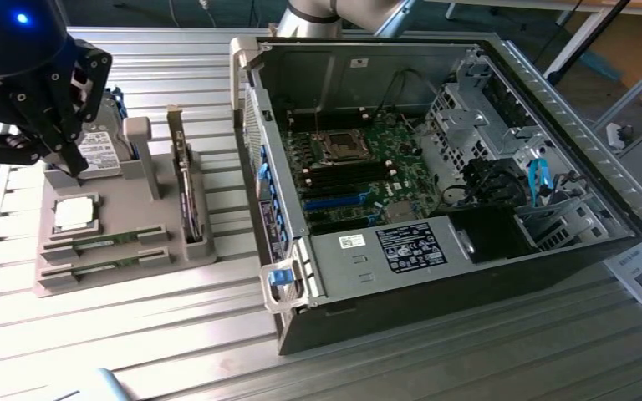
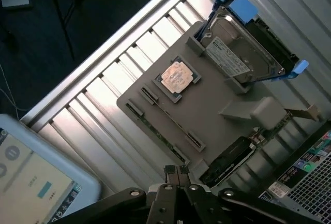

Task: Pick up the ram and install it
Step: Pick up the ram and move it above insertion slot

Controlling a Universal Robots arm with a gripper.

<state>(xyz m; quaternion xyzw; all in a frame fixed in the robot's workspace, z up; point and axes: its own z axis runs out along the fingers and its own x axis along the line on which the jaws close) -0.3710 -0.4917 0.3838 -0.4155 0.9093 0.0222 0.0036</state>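
Observation:
Two rams stand on edge in slots at the front of a grey holder tray [image 1: 143, 196]: one slim green stick [image 1: 107, 241] [image 2: 171, 121] and a second [image 1: 107, 266] [image 2: 155, 131] beside it. My black gripper [image 1: 67, 160] [image 2: 176, 173] hangs above the tray's far end near the hard drive, shut with nothing between its fingers. It is well above the rams and apart from them. The open computer case [image 1: 433, 276] lies at the exterior view's right, its green motherboard [image 1: 405, 171] with dark memory slots [image 1: 349, 177] facing up.
The tray also holds a square silver processor [image 1: 76, 213] [image 2: 177, 77], a hard drive in a blue caddy [image 1: 100, 152] [image 2: 243, 53] and an upright dark expansion card [image 1: 193, 205] [image 2: 232, 157]. A white tablet [image 2: 31, 182] lies on the ribbed metal table [image 1: 131, 334].

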